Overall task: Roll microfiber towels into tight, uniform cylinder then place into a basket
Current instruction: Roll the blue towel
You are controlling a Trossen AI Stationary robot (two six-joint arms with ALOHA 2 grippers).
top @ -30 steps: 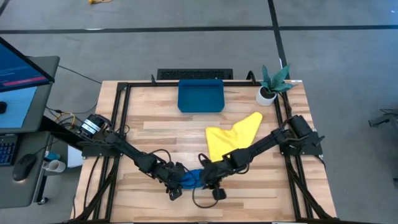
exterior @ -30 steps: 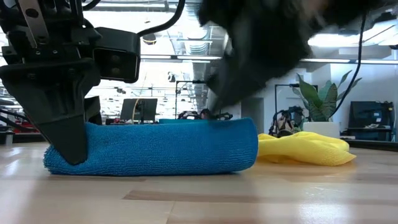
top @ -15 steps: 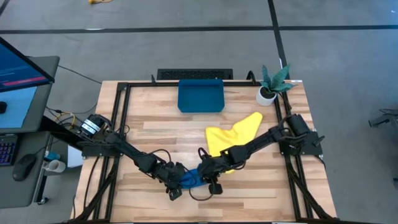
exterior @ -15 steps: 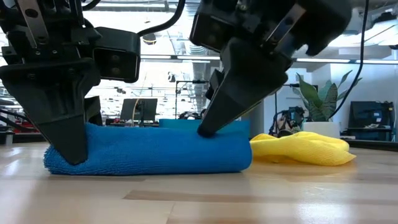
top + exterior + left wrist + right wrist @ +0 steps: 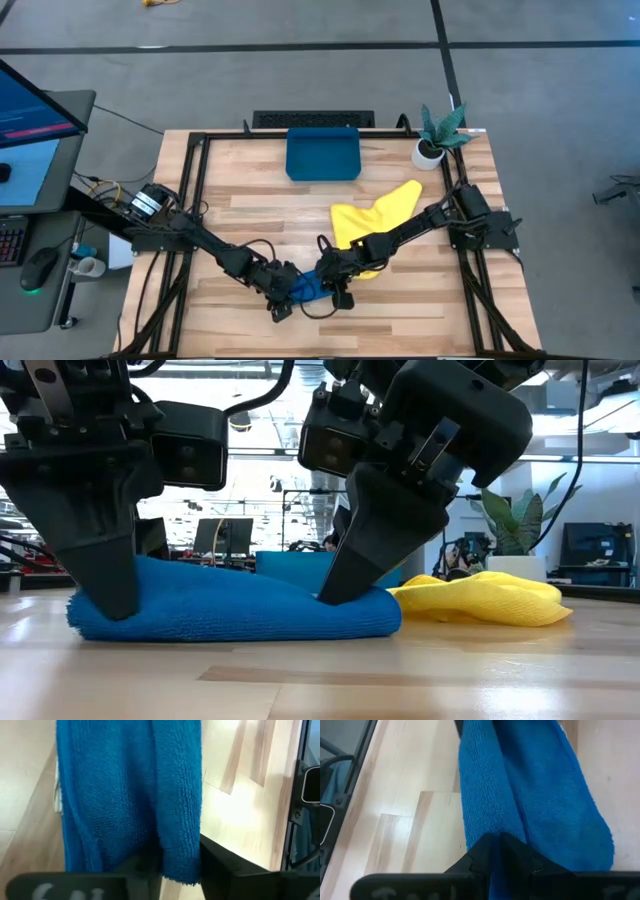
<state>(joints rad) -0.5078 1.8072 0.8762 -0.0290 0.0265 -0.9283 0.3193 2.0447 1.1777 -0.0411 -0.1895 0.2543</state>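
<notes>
The blue towel (image 5: 235, 603) is lying rolled at the near edge of the bench (image 5: 250, 215), with both tools working on it. The left tool (image 5: 100, 575) is gripping one end; whether it is clamped or loosening cannot be told. The right tool (image 5: 345, 575) is pinching the other end. Next, the left tool likely needs to let go. Farther back, the yellow towel (image 5: 372, 218) is lying unrolled. The basket (image 5: 323, 155) is sitting empty at the far edge.
</notes>
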